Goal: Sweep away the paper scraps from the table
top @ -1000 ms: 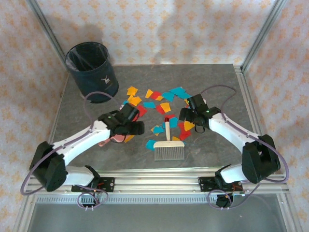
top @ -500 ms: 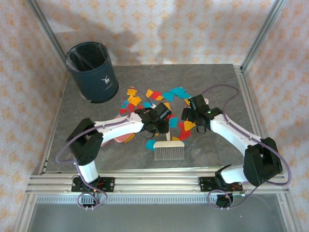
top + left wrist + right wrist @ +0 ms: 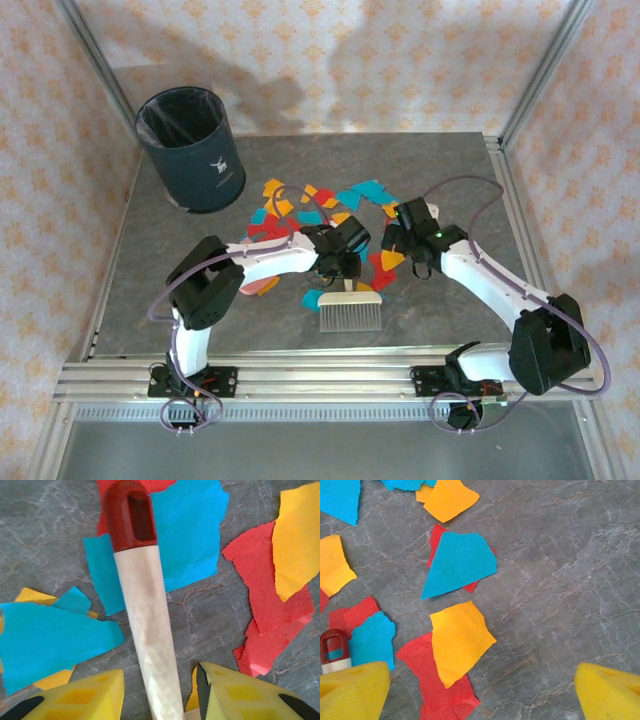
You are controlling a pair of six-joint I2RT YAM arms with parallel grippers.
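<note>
From above, your left gripper (image 3: 340, 263) sits over the brush handle (image 3: 347, 284), amid the paper scraps (image 3: 365, 190) mid-table (image 3: 450, 170). Your right gripper (image 3: 398, 240) hangs just right of it, over more scraps.

On your left wrist camera, the yellow fingers (image 3: 85, 695) straddle the handle (image 3: 145, 610), not clamped, with a sliver of gap on each side. Teal and red scraps lie under and ahead.

On your right wrist camera, the jaws stand spread wide and empty, with orange and red scraps (image 3: 460, 635) lying between them.
</note>
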